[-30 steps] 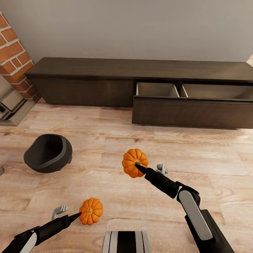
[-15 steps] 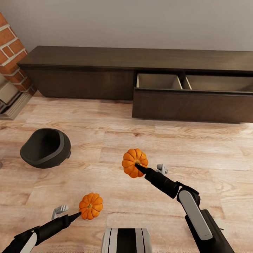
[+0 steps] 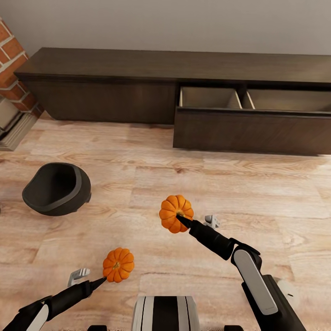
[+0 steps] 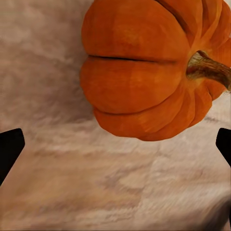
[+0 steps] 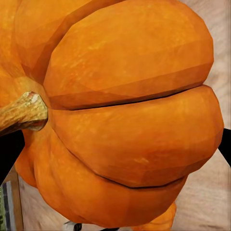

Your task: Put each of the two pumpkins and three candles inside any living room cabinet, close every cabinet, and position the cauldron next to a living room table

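A pumpkin (image 3: 176, 213) clenched in the right gripper (image 3: 180, 218), another pumpkin (image 3: 118, 265) on the floor by the open left gripper (image 3: 102, 281), open cabinet (image 3: 248, 124) ahead.

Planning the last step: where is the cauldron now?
In the head view, the cauldron lies tipped on the floor at left, before the cabinet, near the brick fireplace.

You get even, soft simulator light, bright overall, no glare. Faint contact shadows sit under the cauldron (image 3: 56, 189) and along the cabinet (image 3: 174, 89) base. Head view is sharp; wrist views render the floor (image 4: 72, 183) soft and smeared behind close, coarse-textured pumpkins (image 5: 125, 120).
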